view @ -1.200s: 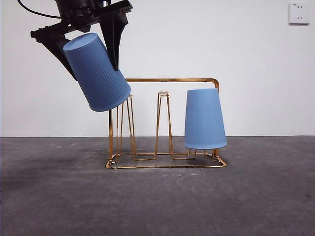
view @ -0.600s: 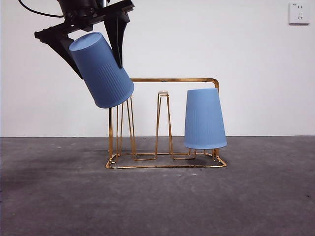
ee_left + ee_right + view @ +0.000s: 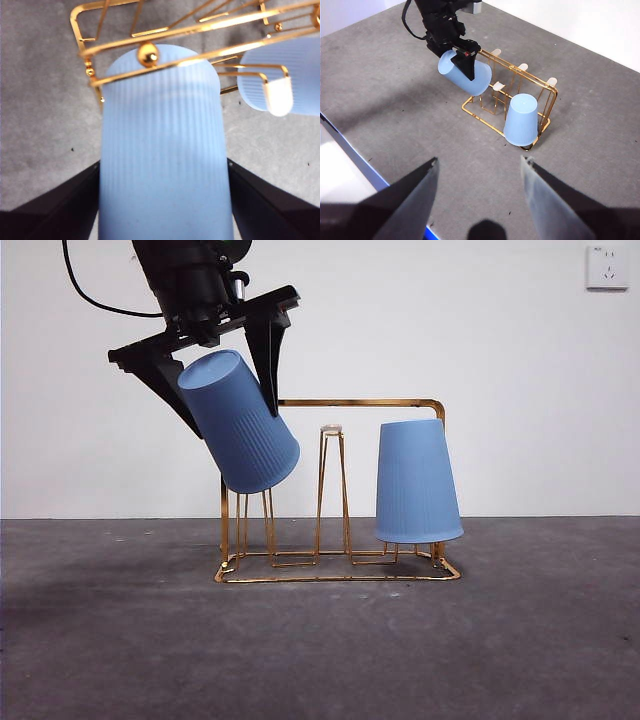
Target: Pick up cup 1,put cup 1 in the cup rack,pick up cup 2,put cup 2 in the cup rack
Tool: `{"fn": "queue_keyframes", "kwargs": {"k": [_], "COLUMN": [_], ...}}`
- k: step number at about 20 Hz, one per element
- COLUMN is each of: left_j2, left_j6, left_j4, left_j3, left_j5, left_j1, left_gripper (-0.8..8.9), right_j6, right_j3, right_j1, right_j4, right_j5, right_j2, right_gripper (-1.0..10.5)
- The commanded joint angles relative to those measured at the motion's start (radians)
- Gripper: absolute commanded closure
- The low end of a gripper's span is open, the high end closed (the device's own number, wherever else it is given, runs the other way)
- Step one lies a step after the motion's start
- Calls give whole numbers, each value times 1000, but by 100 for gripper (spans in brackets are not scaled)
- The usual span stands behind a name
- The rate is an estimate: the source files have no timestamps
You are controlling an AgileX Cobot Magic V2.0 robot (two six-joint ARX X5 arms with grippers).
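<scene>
The left gripper [image 3: 225, 390] had a blue ribbed cup [image 3: 239, 423] clamped between its two black jaws, one jaw on each side of the cup body, and it held that cup upside down and tilted, closed base up to the left, open mouth down to the right. The cup hung above the left end of the cup rack [image 3: 338, 570], its lower rim right at the top of the leftmost peg pair; from the left wrist view the rack's gold top bar and a small gold ball crossed in front of the cup's far end. Whether the rim was touching the peg could not be made out. A second blue cup [image 3: 417, 483] sat upside down over the rightmost peg, leaning slightly, its mouth just above the rack's base wire. The middle peg [image 3: 332, 429] stood bare, white tip showing. The rack stood on the grey table [image 3: 120, 640]. The right gripper [image 3: 477, 172] hung well back from the rack, high over the table, its jaws spread wide and holding nothing.
</scene>
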Motion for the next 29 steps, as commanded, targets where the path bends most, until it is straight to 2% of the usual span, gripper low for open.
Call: {"fn": "queue_keyframes", "kwargs": {"k": [1, 13, 21, 22, 24, 25, 29], "left_j2": [17, 128, 131, 132, 132, 132, 132], "left_j6": [-13, -15, -16, -16, -16, -16, -15], "left_j4": [-9, 45, 122, 142, 173, 180, 179], "left_j3": [3, 3, 3, 3, 3, 3, 3], "left_j5": [2, 0, -26, -32, -27, -14, -2], "left_j1": [11, 5, 5, 5, 5, 5, -8], "left_gripper": [820, 820, 809, 770, 571, 515, 498], "right_j6": [-7, -7, -7, -7, -7, -7, -6], "right_j3": [-7, -39, -72, -72, -72, -72, -72], "right_j1": [0, 0, 0, 0, 0, 0, 0], "right_j4": [-16, -13, 24, 24, 24, 24, 21], "right_j5": [0, 0, 0, 0, 0, 0, 0], "right_j2": [-1, -1, -1, -1, -1, -1, -1], "right_gripper": [668, 668, 668, 668, 668, 668, 668]}}
